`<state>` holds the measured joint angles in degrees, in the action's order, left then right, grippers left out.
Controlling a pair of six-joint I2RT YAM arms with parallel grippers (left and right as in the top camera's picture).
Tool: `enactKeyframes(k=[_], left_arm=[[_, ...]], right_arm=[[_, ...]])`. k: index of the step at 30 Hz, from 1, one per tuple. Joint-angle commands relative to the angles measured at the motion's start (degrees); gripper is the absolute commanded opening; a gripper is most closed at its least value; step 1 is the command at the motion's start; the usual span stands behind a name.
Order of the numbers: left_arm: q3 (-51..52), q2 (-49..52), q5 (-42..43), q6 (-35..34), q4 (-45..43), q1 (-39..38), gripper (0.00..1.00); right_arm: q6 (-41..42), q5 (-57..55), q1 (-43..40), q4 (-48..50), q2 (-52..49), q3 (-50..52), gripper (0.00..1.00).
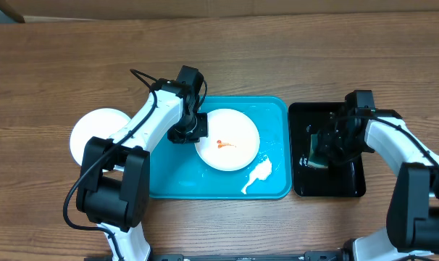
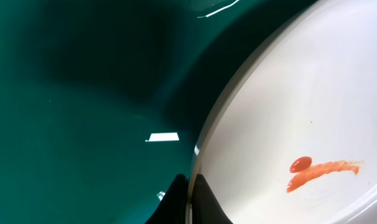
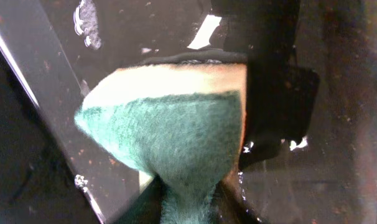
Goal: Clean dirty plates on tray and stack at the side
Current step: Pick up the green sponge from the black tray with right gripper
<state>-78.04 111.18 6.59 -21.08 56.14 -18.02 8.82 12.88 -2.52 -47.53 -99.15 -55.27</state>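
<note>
Plate [image 1: 237,156] rim, glossy white, pinched by left gripper [image 2: 190,202]; fuzzy green sponge [image 3: 170,130] squeezed in right gripper [image 3: 185,208].

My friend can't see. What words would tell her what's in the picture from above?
The left gripper pinches the rim of a white smeared plate on a blue tray. The right gripper holds a green sponge over a black tray. A second plate sits on the table beside the blue tray.
</note>
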Motion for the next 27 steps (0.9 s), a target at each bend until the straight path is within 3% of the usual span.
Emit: enactKeyframes(k=[1, 2, 16, 27], left_arm=[[0.5, 1.03, -0.61, -0.83, 0.17, -0.39, 0.04], [0.5, 1.03, -0.61, -0.83, 0.17, -0.39, 0.04], [0.5, 1.03, -0.59, -0.81, 0.17, -0.39, 0.04], [0.5, 1.03, -0.59, -0.83, 0.15, -0.39, 0.04]], right_arm=[[0.33, -0.87, 0.26, 0.11, -2.49, -0.17, 0.1], [0.33, -0.87, 0.26, 0.15, -2.56, -0.17, 0.04], [1.62, -1.75, 0.31, -2.93, 4.46, -11.39, 0.04], [2.62, -2.14, 0.31, 5.05, 3.82, 3.67, 0.04]])
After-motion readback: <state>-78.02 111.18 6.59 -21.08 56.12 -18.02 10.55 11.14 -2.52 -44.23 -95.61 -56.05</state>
